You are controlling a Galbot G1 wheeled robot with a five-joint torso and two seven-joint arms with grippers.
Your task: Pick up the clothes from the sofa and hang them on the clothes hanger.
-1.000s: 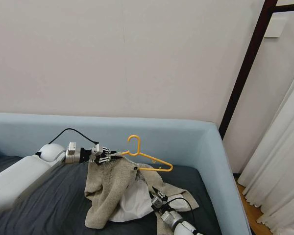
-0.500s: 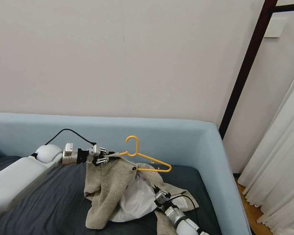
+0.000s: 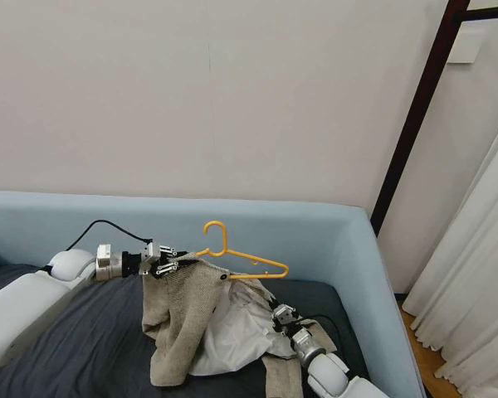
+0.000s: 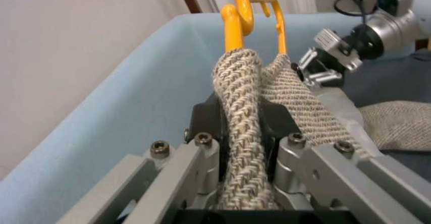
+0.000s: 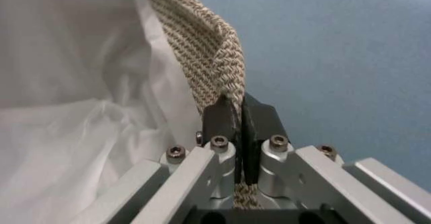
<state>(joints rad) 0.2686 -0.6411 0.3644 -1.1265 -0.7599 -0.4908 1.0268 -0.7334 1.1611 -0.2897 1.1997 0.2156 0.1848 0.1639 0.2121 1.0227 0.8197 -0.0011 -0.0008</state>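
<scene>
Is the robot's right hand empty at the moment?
No, the right gripper has its fingers shut on the edge of the knitted sweater, as the right wrist view shows.

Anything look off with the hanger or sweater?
Yes: the yellow hanger tilts, sweater bunched over one end in the left end effector, other end bare; the right end effector pinches the sweater's edge.

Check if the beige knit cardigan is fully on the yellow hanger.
Half on: beige knit cardigan covers one yellow plastic hanger shoulder, other bare. Left claw, right claw pinch its fabric.
</scene>
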